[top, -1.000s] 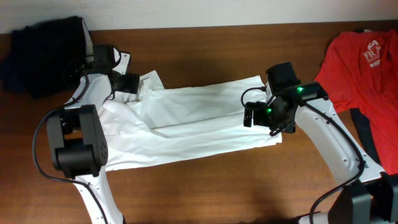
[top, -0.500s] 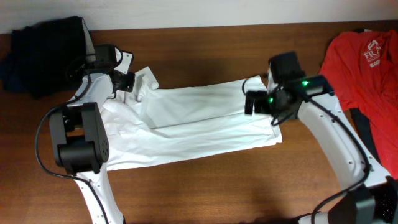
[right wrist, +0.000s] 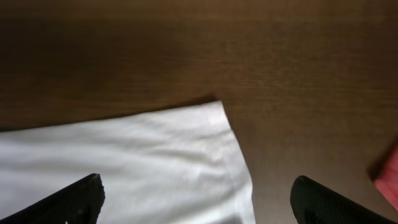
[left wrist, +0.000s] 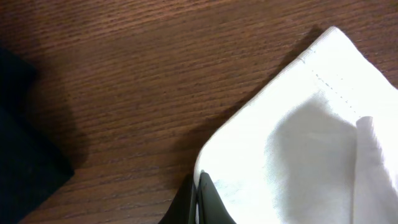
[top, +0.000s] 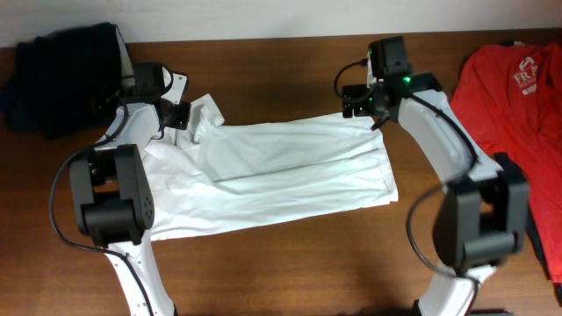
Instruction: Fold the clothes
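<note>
Counter: brown wood-grain counter (top: 290,263), seen from overhead.
Shirt: plain white short-sleeved shirt of thin fabric (top: 281,171) lies flat mid-counter, folded into a long band running from 9 o'clock to 3 o'clock, with a few creases through its middle.
Left fingers: the left fingers (left wrist: 200,194) sit at the shirt's 10 o'clock end, pressed together and pinching the hemmed edge of a raised flap of white cloth.
Right fingers: the right fingers (right wrist: 76,199) are spread wide at the shirt's 1 o'clock corner. That corner lies between them in the wrist view, and they hang well above the cloth, not touching it.
Other cloth: a heap of black and navy garments (top: 61,75) sits at the counter's 10 o'clock corner. A red T-shirt with white print (top: 518,96) lies at 3 o'clock, well apart from the shirt.
</note>
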`<state>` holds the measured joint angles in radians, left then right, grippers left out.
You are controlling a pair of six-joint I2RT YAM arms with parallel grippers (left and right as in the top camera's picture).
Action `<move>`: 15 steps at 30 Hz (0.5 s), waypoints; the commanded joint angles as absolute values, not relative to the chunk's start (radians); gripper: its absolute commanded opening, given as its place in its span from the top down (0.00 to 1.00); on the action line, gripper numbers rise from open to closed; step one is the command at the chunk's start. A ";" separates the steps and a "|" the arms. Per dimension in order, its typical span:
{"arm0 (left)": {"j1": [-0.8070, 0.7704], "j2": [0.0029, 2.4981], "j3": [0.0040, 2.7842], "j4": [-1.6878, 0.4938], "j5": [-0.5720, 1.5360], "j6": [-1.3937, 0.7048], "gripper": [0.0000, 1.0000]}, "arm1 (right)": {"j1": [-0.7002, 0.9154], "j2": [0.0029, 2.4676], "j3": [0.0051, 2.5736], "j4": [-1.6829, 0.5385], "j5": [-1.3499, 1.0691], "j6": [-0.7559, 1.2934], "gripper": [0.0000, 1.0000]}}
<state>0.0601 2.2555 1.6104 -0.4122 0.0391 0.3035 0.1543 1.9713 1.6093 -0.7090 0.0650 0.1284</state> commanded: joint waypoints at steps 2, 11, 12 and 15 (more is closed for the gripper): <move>0.065 2.308 1.598 -0.443 0.015 0.308 1.00 | 0.141 2.103 1.669 -0.629 0.091 0.101 0.01; 0.065 2.308 1.598 -0.463 0.015 0.300 1.00 | 0.142 2.244 1.668 -0.527 0.046 0.101 0.01; 0.065 2.308 1.598 -0.464 0.015 0.300 1.00 | 0.142 2.250 1.668 -0.522 0.046 0.101 0.01; 0.065 2.308 1.598 -0.464 0.015 0.300 1.00 | 0.142 2.272 1.668 -0.515 0.046 0.101 0.10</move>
<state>0.0601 2.2555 1.6154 -0.4339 0.0330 0.3031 0.1452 2.2501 1.6474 -0.5220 0.0540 0.1032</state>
